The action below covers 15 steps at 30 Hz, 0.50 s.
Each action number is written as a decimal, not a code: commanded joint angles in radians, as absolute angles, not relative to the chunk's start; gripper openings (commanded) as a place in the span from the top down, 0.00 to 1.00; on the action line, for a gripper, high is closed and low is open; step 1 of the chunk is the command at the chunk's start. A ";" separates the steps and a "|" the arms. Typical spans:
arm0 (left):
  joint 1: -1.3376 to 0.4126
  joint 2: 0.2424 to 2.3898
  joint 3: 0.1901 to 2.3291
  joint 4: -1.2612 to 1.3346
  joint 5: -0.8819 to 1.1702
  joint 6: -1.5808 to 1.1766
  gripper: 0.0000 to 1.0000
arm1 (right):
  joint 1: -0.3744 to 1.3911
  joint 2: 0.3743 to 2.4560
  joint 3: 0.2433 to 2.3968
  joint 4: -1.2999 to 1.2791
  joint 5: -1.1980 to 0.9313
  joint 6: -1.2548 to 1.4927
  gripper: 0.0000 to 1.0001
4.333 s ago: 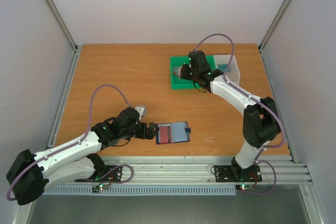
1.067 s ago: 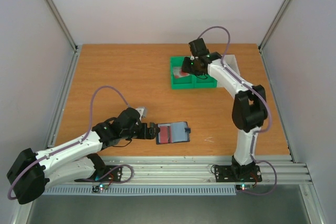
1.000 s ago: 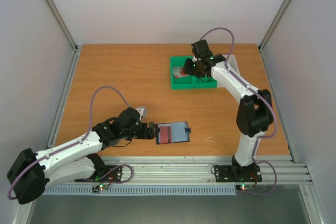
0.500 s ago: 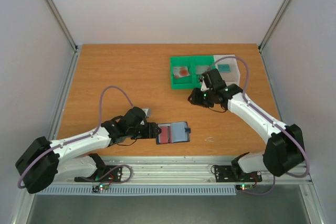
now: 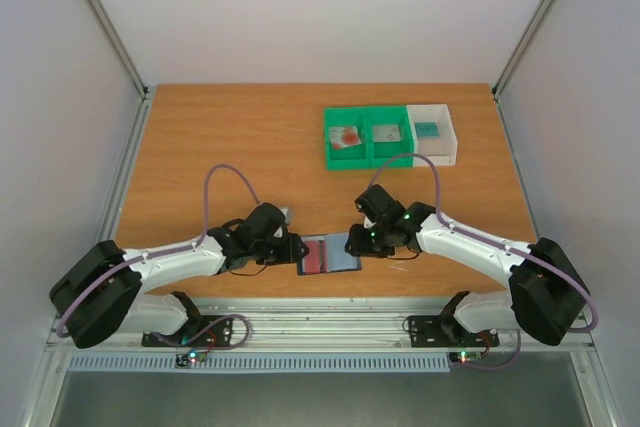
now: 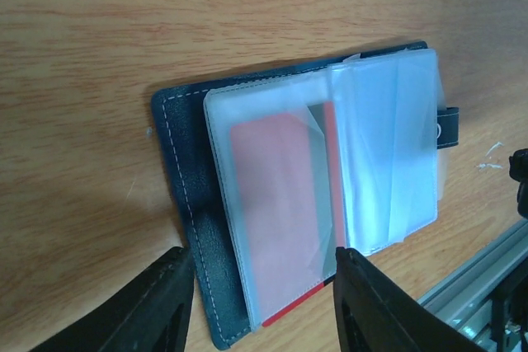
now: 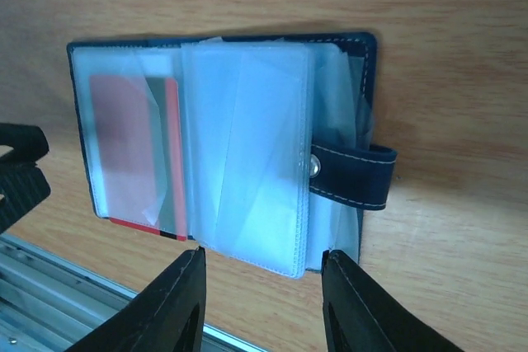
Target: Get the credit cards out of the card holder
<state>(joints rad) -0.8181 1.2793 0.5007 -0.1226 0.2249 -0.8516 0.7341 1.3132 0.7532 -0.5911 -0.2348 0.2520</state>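
Note:
The card holder [image 5: 340, 259] lies open near the table's front edge, navy cover down and clear sleeves fanned up [image 6: 388, 146] [image 7: 247, 154]. A red credit card [image 5: 313, 256] sits in its left sleeve [image 6: 276, 195] [image 7: 124, 150], with its lower edge poking out. My left gripper [image 5: 297, 251] [image 6: 260, 290] is open, its fingers either side of the holder's left half and of that card's end. My right gripper [image 5: 357, 243] [image 7: 262, 286] is open over the right half, with the loose sleeves between its fingers. The snap strap [image 7: 353, 175] sticks out to the right.
A green two-compartment bin [image 5: 366, 158] at the back right holds a red-and-white card [image 5: 347, 137] and a grey one [image 5: 386, 132]. Beside it a white bin [image 5: 447, 136] holds a teal card [image 5: 427, 129]. The aluminium rail [image 5: 330, 319] runs just in front of the holder.
My right arm has swung from the green bin down to the holder's right side. My left gripper has come down a little at the holder's left edge and its jaws have narrowed.

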 commanded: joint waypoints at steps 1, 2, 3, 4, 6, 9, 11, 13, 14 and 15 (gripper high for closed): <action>-0.814 1.308 0.486 -0.065 0.220 -0.841 0.54 | 0.787 1.328 0.738 -0.552 -0.159 0.315 0.59; -0.814 1.310 0.484 -0.064 0.221 -0.840 0.55 | 0.797 1.333 0.738 -0.552 -0.147 0.317 0.58; -0.813 1.313 0.484 -0.065 0.220 -0.839 0.55 | 0.802 1.339 0.738 -0.555 -0.139 0.321 0.58; -0.814 1.314 0.484 -0.064 0.224 -0.837 0.56 | 0.805 1.346 0.734 -0.554 -0.134 0.324 0.57; -0.813 1.317 0.482 -0.062 0.228 -0.827 0.58 | 0.810 1.359 0.732 -0.543 -0.133 0.331 0.57; -0.814 1.321 0.477 -0.059 0.225 -0.819 0.60 | 0.824 1.384 0.737 -0.543 -0.112 0.336 0.57; -0.813 1.331 0.473 -0.053 0.224 -0.816 0.62 | 0.832 1.403 0.738 -0.539 -0.102 0.341 0.57; -0.814 1.343 0.465 -0.030 0.237 -0.817 0.64 | 0.838 1.425 0.738 -0.529 -0.102 0.346 0.57; -0.813 1.350 0.461 -0.018 0.246 -0.818 0.65 | 0.841 1.435 0.739 -0.525 -0.100 0.347 0.57; -0.814 1.356 0.457 -0.012 0.255 -0.819 0.66 | 0.844 1.448 0.739 -0.519 -0.097 0.349 0.57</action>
